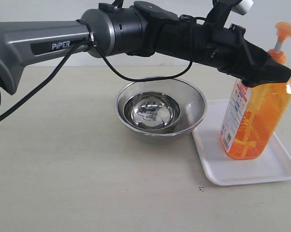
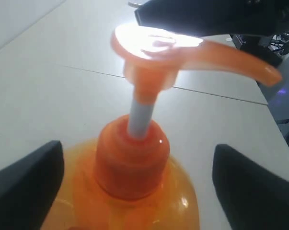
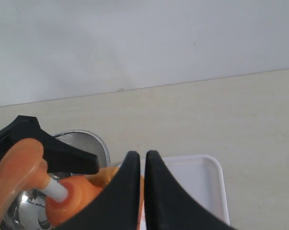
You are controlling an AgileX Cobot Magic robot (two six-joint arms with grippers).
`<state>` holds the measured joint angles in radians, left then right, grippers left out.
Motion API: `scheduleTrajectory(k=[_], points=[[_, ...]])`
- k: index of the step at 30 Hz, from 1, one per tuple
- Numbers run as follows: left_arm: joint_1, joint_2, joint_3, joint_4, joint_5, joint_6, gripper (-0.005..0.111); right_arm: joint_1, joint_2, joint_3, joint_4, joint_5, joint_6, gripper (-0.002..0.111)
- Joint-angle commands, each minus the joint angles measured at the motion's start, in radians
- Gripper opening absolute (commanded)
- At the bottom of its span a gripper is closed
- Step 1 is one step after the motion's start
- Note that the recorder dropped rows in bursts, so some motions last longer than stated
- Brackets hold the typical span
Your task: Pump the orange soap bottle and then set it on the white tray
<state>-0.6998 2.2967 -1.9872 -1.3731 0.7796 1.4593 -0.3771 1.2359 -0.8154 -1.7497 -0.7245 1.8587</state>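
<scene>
Orange soap bottle (image 1: 254,121): stands on white tray (image 1: 275,169) by desk right edge, next to steel bowl (image 1: 160,113).
Left claw (image 2: 137,148): fingers straddle bottle shoulder; loose, not clamped.
Right claw (image 3: 143,158): fingers together, empty, near pump head (image 2: 158,43).
Handling, judged: press head centre straight down, shoulder steadied, base flat.

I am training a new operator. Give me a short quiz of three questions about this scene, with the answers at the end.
1. True or false: the orange soap bottle stands on the white tray.
2. What stands on the table beside the tray? A) a round steel bowl B) a glass cup C) a blue sponge
3. Fill in: the white stem shows under the pump head, so the pump head is ___ (raised / pressed down).
Key: 1 true; 2 A; 3 raised.
</scene>
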Motion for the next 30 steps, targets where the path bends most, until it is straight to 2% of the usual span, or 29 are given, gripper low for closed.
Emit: scheduleTrajectory(k=[1,4,9,12,18,30], points=[[-0.009,-0.003,-0.002,0.003,0.005,-0.009,0.079,-0.003,-0.007,0.005,0.005,-0.002,-0.009,0.000],[-0.009,-0.003,-0.002,0.003,0.006,-0.009,0.082,-0.003,-0.007,0.005,0.005,-0.004,-0.009,0.000],[-0.009,-0.003,-0.002,0.014,0.008,-0.009,0.101,-0.003,-0.007,0.005,0.005,-0.004,-0.009,0.000],[-0.009,-0.003,-0.002,0.028,0.020,0.000,0.106,-0.003,-0.007,0.005,0.005,-0.004,-0.009,0.000],[-0.009,-0.018,-0.002,0.037,0.029,0.016,0.107,-0.003,-0.007,0.005,0.005,-0.004,-0.009,0.000],[-0.009,-0.095,-0.002,0.205,0.050,0.013,0.107,-0.003,-0.007,0.005,0.005,0.016,-0.011,0.000]])
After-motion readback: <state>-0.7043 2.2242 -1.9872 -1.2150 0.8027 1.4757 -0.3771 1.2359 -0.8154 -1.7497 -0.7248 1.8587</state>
